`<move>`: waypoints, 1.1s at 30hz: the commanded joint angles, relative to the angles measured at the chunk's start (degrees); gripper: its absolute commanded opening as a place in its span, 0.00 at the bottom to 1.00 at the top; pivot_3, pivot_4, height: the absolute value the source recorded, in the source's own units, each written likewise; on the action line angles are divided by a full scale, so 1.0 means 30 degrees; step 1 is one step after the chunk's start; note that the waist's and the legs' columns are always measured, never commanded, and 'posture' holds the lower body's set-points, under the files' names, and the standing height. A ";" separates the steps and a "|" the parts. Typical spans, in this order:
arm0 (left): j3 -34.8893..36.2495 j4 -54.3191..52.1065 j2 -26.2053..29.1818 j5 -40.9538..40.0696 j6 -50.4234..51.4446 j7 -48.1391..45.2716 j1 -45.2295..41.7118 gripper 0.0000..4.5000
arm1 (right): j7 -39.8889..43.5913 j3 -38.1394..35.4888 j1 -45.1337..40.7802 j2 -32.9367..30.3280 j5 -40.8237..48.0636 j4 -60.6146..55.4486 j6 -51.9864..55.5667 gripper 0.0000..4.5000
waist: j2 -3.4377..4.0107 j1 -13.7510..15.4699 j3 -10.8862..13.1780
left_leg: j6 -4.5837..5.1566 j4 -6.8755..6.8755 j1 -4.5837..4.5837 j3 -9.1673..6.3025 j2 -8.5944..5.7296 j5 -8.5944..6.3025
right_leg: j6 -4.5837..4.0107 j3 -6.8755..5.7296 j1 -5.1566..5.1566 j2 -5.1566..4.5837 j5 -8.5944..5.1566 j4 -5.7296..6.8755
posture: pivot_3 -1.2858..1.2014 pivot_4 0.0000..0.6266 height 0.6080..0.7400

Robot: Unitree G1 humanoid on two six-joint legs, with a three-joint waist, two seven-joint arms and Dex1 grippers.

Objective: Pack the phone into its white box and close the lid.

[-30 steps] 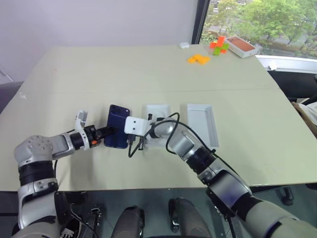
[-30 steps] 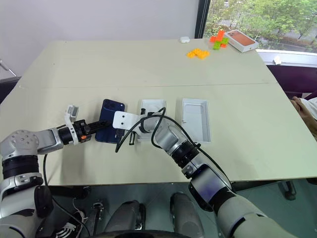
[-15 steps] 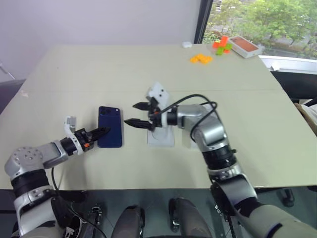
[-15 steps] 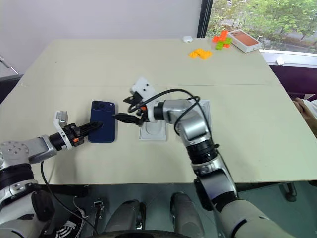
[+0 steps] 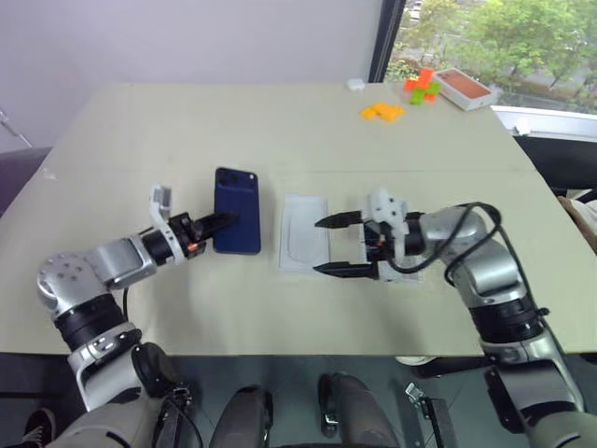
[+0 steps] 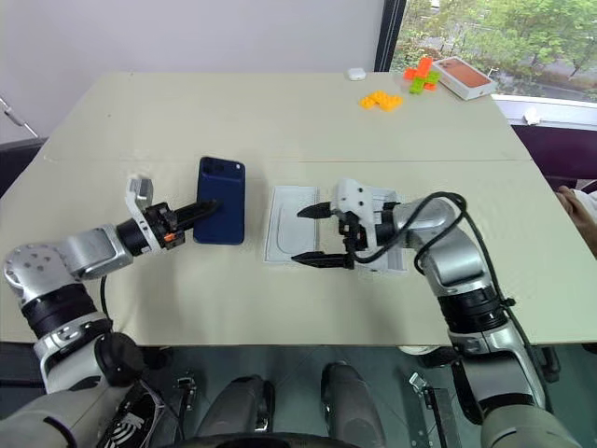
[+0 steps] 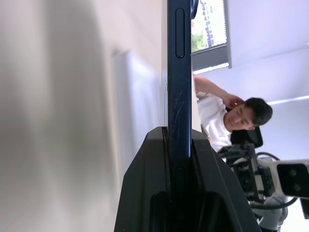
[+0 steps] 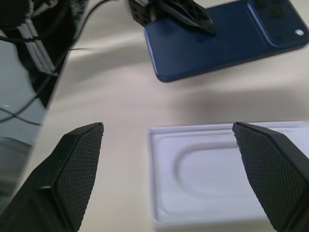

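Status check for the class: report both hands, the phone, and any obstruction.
Left hand shut on slim navy-blue phone, lifted. Right hand open, empty, over thin white insert with oval recess.

The phone (image 8: 227, 38) looks smooth and satiny, the table (image 5: 280, 131) matt beige.

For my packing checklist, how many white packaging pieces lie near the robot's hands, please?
2: an insert right of the phone, and a tray partly behind the right hand; others may be hidden.
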 commanded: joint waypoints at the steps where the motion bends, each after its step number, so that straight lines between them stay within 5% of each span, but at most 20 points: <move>1: -0.0195 -0.0283 -0.1270 0.0000 0.0128 0.1321 -0.1185 0.00 | -0.0683 -0.1416 0.0145 -0.0359 -0.0380 0.1956 -0.3408 0.99 | -0.0014 0.0005 0.0008 | 0.0000 0.0001 -0.0005 0.0004 -0.0008 0.0000 | 0.0005 0.0002 -0.0002 -0.0007 0.0003 -0.0004 | 0.52 0.24 1.00; 12: -0.1264 -0.0141 -0.5020 0.0834 -0.0682 0.3653 -0.1056 0.00 | -0.1297 -0.1997 0.0666 -0.1444 -0.0604 0.4061 -0.6004 0.99 | -0.0027 -0.0050 0.0028 | -0.0038 -0.0003 0.0001 0.0015 0.0012 0.0022 | 0.0010 0.0007 -0.0016 0.0022 0.0007 0.0011 | 0.52 0.24 1.00; 24: -0.2173 -0.0325 -0.5516 0.1217 -0.1590 0.4307 -0.0692 0.00 | -0.2121 -0.1692 0.0279 -0.1307 -0.0856 0.4497 -0.5998 0.99 | -0.0029 -0.0013 0.0030 | -0.0054 0.0004 -0.0003 0.0013 0.0003 0.0032 | 0.0005 0.0007 -0.0013 0.0019 0.0010 0.0013 | 0.52 0.24 1.00; 33: -0.2564 -0.0525 -0.5045 0.1443 -0.1355 0.4344 -0.0875 0.93 | -0.2781 -0.1398 -0.0163 -0.0917 -0.1148 0.4790 -0.5884 1.00 | -0.0029 -0.0059 0.0029 | -0.0064 0.0005 0.0023 0.0011 0.0004 0.0038 | 0.0005 0.0006 0.0003 0.0022 0.0010 0.0029 | 0.52 0.24 1.00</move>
